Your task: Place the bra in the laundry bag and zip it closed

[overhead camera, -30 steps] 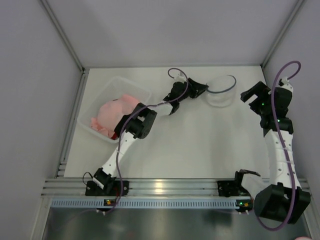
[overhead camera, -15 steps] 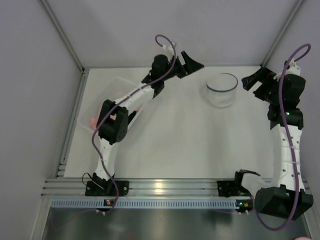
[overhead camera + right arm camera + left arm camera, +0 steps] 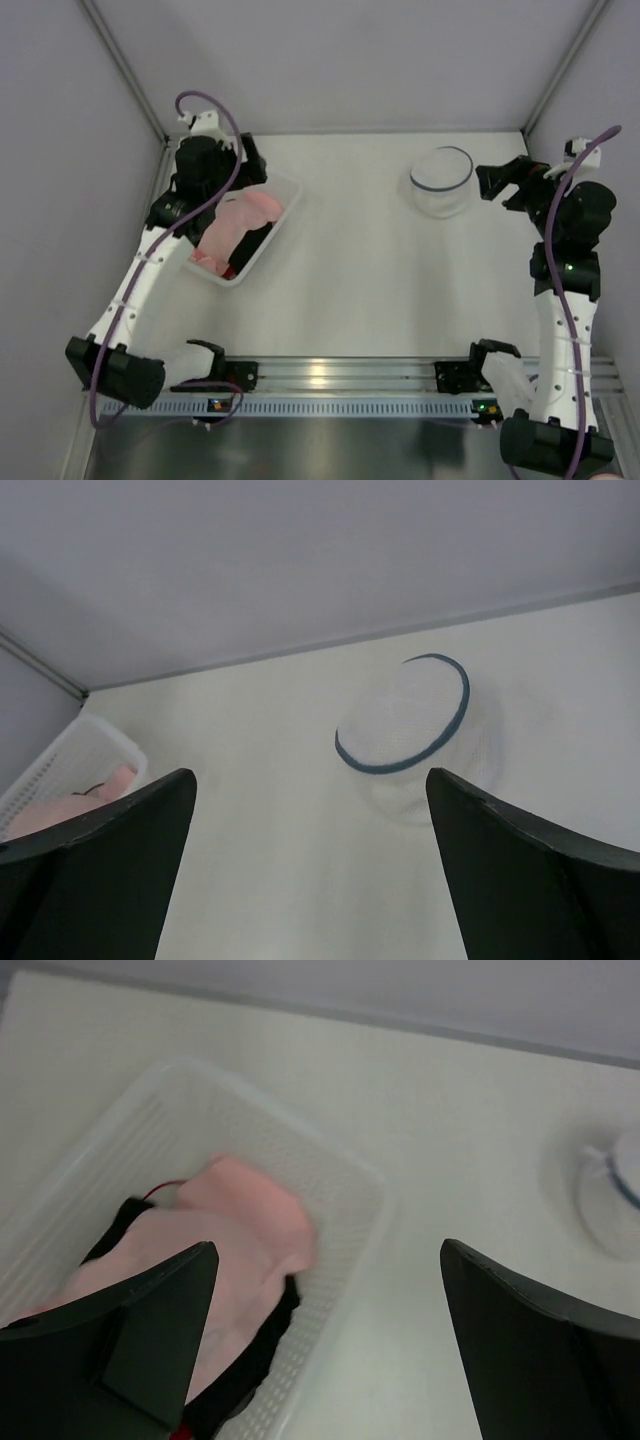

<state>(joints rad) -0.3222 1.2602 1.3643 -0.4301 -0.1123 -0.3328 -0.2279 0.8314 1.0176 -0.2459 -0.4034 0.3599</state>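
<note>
- Over on the far left, your left arm bends up and reaches over the bin (image 3: pixel 268 250). The left gripper (image 3: pixel 327 1247) looks down into it, fingers wide apart, holding nothing.
- Your right arm stands tall by the right wall. The right gripper (image 3: pixel 310 772) faces the bag (image 3: pixel 443 180), near it but not touching, fingers wide apart and empty too.
- The left wrist and top views both show a red bit on the black thing (image 3: pixel 250 1355) under the pink cloth (image 3: pixel 240 1245).
- The right wrist view shows the bag's dark rim best.
- The bag sits far back on the right, well apart from the bin. You cannot tell where the bra is.
- The table (image 3: pixel 380 290) is white, with grey walls (image 3: pixel 350 60) around it.
</note>
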